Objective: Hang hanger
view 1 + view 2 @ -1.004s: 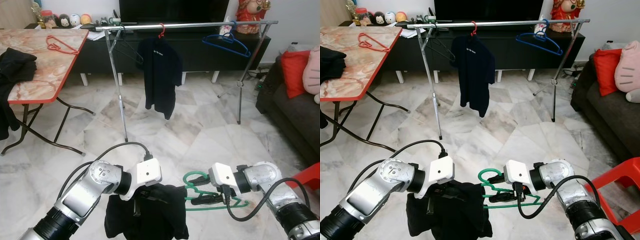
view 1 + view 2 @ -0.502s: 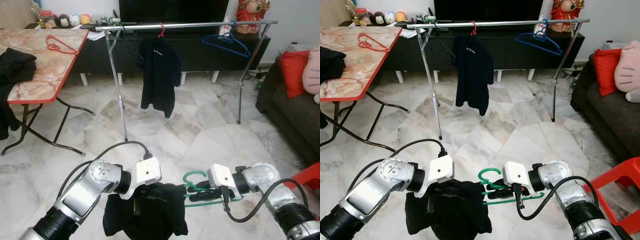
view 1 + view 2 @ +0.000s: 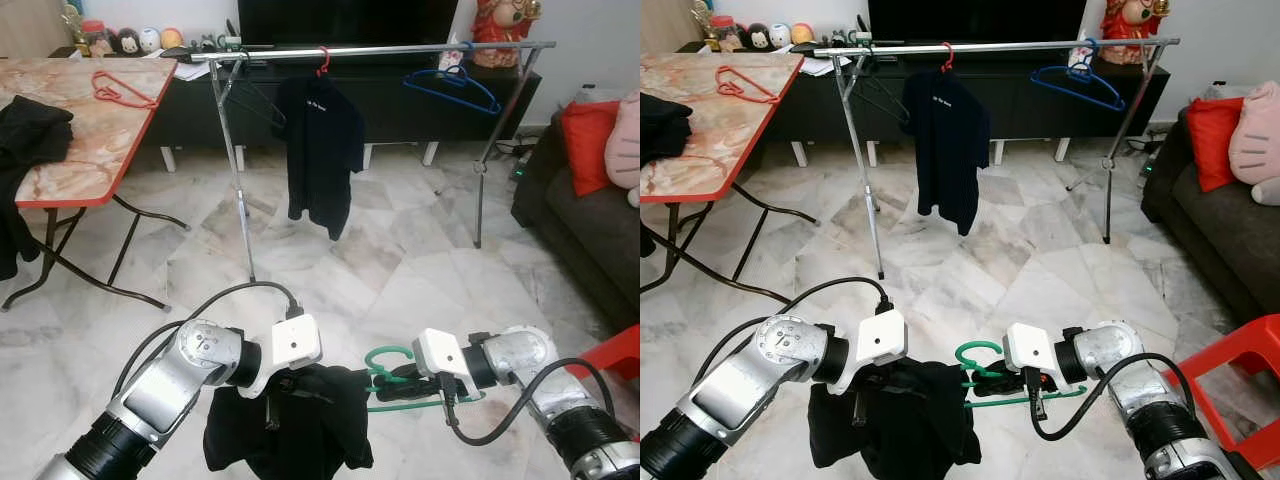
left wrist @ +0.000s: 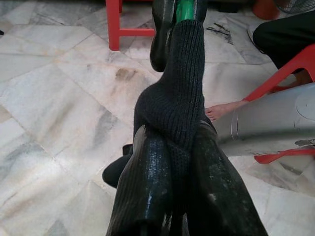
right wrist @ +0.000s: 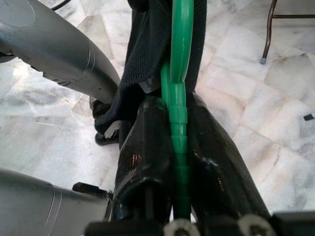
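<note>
The green hanger (image 3: 400, 385) is held low in front of the robot, well short of the clothes rail (image 3: 380, 49), because the dark garment (image 3: 290, 425) is not yet fully seated on it; judged from this, the step in hand is dressing the hanger before it can be carried to the rail. The right gripper (image 5: 179, 132) has its jaws closed on the hanger's green bar, keeping the frame roughly level with the hook turned up and toward the robot's left. The left gripper (image 4: 170, 147) has its jaws pinched shut on a bunched fold of the garment, whose knit fabric runs from the jaws to the end of the green bar, so that the cloth can be drawn along the frame. Both silver forearms are bent inward at chest height, the wrists pointing toward each other and the two grippers near one another, with the garment hanging below the left one above the marble floor (image 3: 400, 270). On the rail hang a dark shirt (image 3: 322, 150) on a red hanger and an empty blue hanger (image 3: 450, 85); another red hanger (image 3: 120, 88) lies on the counter (image 3: 90, 150) at the robot's left.
</note>
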Available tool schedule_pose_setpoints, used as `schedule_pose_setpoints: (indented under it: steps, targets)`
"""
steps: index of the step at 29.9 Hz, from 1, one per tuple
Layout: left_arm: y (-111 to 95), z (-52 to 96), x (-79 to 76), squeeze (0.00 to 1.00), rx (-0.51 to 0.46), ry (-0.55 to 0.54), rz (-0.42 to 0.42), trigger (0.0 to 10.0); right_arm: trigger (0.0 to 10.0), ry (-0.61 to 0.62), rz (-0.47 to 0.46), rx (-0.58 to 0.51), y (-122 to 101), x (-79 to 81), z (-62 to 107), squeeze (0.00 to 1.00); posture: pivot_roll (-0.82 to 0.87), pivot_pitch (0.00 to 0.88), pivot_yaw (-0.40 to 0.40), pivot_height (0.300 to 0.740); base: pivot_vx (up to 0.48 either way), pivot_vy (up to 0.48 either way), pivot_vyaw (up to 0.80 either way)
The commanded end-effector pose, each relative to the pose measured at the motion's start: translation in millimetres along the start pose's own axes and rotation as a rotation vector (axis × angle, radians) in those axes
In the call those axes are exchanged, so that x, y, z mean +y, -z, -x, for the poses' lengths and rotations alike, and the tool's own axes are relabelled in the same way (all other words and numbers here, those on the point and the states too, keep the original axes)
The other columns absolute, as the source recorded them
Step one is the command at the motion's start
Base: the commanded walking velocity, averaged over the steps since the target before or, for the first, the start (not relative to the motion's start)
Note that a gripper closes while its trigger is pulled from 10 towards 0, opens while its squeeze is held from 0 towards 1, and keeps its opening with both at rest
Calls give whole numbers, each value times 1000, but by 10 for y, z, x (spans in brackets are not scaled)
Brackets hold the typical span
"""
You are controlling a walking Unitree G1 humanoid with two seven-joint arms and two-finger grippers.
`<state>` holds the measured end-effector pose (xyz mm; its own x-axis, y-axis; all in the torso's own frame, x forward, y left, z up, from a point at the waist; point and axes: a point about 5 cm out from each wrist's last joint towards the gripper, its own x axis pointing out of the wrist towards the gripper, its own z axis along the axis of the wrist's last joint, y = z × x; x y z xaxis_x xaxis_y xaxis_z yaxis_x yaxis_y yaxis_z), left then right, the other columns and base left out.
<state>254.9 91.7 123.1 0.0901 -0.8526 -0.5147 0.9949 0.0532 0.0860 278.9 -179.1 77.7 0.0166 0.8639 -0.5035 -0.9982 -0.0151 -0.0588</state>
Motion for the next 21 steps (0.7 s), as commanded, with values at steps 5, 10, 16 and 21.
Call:
schedule_pose_setpoints:
  steps: [5,10,16,21]
  targets:
    - [-119,11,61,0,-15,-19,-62,10000,0,39,19,2,-15,-37,-26,0,-13,0,-61,740,0,0,0]
    - [-128,4,83,0,-23,-37,-65,10000,0,59,22,-5,-20,-47,-25,0,-15,0,-62,740,0,0,0]
    - [-126,12,95,475,-27,-36,-54,10000,0,88,29,-16,-30,-68,-40,0,-15,0,-60,740,0,0,0]
    - [-124,22,87,1000,-28,-25,-49,10000,0,118,30,-23,-36,-90,-48,0,-15,0,-59,740,0,0,0]
